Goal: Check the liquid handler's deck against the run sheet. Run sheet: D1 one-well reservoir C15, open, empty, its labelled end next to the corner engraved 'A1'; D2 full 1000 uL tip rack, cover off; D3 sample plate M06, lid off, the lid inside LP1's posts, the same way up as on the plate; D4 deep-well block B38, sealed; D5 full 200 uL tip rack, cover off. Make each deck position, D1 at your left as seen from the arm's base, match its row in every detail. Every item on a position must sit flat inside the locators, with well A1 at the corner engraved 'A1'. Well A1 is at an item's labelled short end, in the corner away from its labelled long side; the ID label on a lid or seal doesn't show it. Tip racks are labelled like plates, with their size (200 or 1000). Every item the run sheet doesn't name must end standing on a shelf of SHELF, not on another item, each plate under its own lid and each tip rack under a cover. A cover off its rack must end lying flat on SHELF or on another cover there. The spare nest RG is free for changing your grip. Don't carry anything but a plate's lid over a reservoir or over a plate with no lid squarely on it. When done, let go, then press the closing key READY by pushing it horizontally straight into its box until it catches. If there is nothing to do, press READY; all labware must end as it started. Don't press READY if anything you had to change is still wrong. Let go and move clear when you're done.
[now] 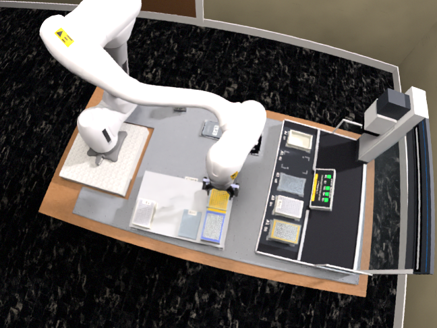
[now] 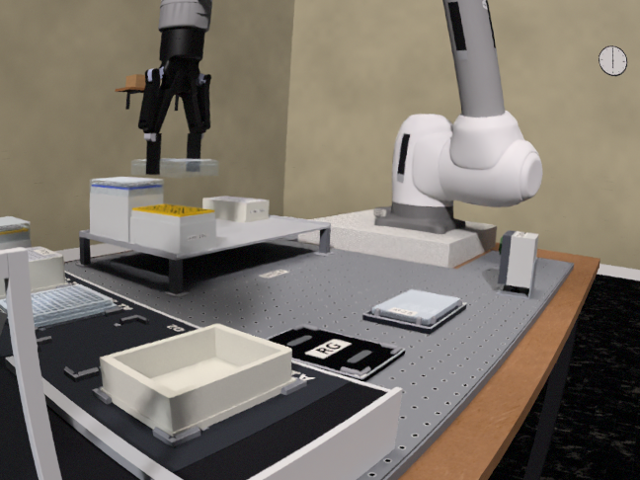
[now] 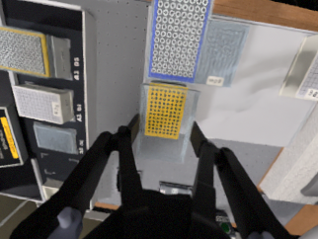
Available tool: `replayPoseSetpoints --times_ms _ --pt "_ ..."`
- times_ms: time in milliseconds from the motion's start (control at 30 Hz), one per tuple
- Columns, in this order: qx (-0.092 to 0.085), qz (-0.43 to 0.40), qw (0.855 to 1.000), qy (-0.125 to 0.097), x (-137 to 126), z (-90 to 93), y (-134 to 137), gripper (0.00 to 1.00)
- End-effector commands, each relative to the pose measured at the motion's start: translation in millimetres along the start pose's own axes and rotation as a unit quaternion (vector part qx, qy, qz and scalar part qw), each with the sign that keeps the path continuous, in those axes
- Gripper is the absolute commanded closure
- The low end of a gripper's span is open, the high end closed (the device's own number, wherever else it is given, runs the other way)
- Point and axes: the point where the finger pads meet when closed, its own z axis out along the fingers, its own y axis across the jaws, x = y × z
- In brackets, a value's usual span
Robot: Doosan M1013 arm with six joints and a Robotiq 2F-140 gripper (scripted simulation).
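Observation:
My gripper (image 2: pixel 173 152) is shut on a clear tip rack cover (image 2: pixel 174 166) and holds it level in the air above the shelf (image 2: pixel 258 227). Directly below it stands an uncovered yellow-topped tip rack (image 2: pixel 172 225), also seen through the cover in the wrist view (image 3: pixel 166 111). A taller blue-topped tip rack (image 2: pixel 125 206) stands next to it. On the deck are an open white reservoir (image 1: pixel 299 140), a set of bare locators (image 1: pixel 296 162), a clear well plate (image 1: pixel 291 184), a white block (image 1: pixel 288 206) and a yellow-framed tip rack (image 1: pixel 283 231).
A flat plate (image 1: pixel 189 224) and a deep-well block (image 1: pixel 143 212) also lie on the shelf. A lid (image 2: pixel 417 307) sits in a nest near the black RG nest (image 2: pixel 337 353). A small key box (image 2: pixel 520 261) stands by the table edge. A panel with green lights (image 1: pixel 322 190) is beside the deck.

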Motion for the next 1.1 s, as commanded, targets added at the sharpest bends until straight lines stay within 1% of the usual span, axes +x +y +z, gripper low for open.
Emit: replayPoseSetpoints --times_ms 0,533,600,1067 --pt "0.001 0.0 1.0 0.0 0 2.7 0 0.9" --pt "0.001 0.0 1.0 0.0 0 27.7 0 0.9" --pt "0.001 0.0 1.0 0.0 0 27.7 0 0.9" --pt "0.001 0.0 1.0 0.0 0 51.1 0 0.9"
